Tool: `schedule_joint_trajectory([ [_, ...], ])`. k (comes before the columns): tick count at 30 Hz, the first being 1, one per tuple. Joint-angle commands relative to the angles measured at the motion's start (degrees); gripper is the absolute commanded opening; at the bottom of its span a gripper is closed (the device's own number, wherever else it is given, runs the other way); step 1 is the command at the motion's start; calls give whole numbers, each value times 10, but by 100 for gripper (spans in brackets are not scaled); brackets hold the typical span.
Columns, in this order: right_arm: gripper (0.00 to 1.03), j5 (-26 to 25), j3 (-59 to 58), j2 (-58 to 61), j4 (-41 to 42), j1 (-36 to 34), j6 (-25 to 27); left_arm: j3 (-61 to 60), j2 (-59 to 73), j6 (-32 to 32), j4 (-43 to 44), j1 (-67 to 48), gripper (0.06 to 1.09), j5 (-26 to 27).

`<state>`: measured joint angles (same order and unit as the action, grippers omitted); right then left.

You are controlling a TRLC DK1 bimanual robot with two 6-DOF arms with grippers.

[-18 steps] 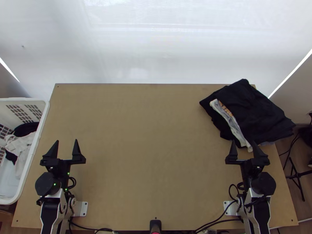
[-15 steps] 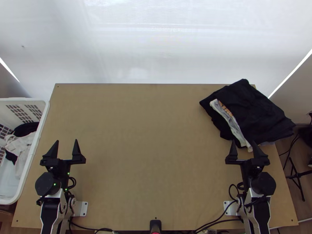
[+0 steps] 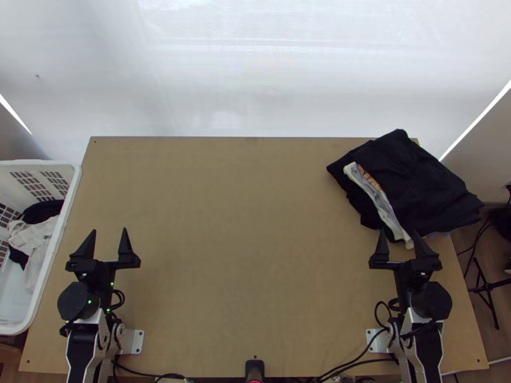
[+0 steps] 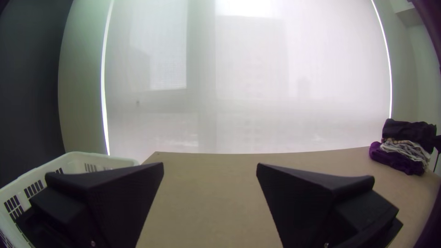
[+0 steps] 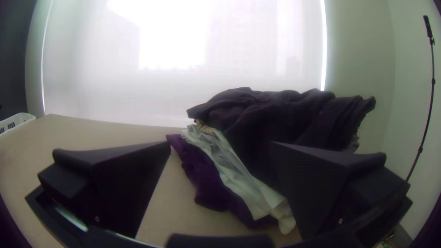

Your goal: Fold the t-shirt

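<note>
Left gripper [image 3: 109, 230] over near left part of table [image 3: 243, 223], fingers wide apart, nothing between. Right gripper [image 3: 398, 232] likewise wide, tips at near side of clothes pile [image 3: 421, 185] (contact, if any, could not tell). Basket [image 3: 71, 191] stood along table's left side, pale cloth [image 3: 33, 237] and dark cloth [image 3: 43, 210] bunched inside. Pile lay far right: dark folded layers, pale garment [image 3: 382, 205] sandwiched between. Which piece was t-shirt, could not tell.

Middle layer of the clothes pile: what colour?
The middle layer is white to light grey with an orange patch, clearest in the top view.
</note>
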<state>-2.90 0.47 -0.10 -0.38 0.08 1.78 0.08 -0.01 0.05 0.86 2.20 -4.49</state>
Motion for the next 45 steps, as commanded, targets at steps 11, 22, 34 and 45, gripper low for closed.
schedule_joint_trajectory([
  [11,99,0,1,0,0,0,0,1,-1,-8,-10,-4,104,45],
  [22,99,3,0,0,-1,12,-30,2,4,-9,-16,3,104,47],
  [34,99,3,1,4,-2,18,-35,104,0,89,-13,4,104,-12],
  [45,99,3,1,7,-2,17,-36,462,244,59,-130,7,104,-137],
])
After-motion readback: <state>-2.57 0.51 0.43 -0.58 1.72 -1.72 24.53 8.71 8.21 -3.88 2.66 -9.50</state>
